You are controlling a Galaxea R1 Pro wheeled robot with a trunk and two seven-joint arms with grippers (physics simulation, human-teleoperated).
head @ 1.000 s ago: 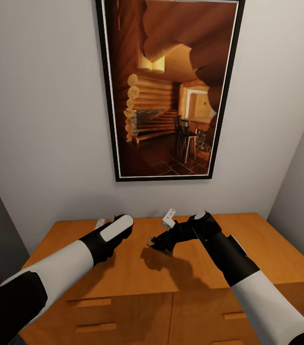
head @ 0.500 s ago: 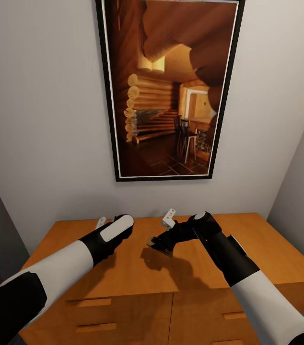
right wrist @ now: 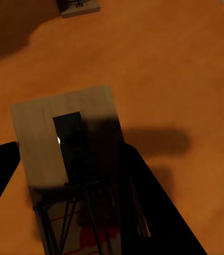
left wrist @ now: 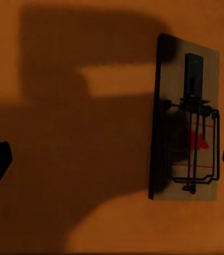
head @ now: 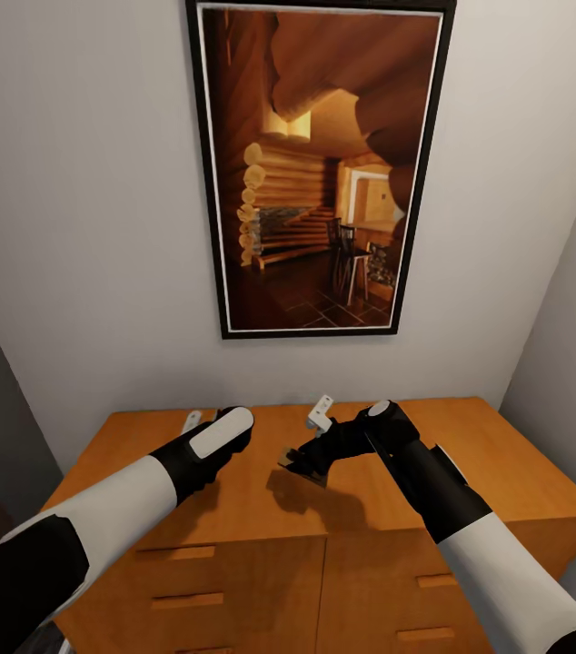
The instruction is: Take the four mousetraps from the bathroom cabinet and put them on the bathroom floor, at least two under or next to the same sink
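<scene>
Above the cabinet (head: 261,509) top, left to right: the left gripper (left wrist: 112,162), fingers spread, hovers over a mousetrap (left wrist: 186,127) lying flat on the wood. Nearer the cabinet's middle, the right gripper (head: 299,459) pinches a second mousetrap (right wrist: 72,159), lifted clear of the top. Step in hand, judged: collecting traps. Next, the left gripper must descend and close on its trap. The cabinet drawers (head: 188,599) are closed; contents unseen.
</scene>
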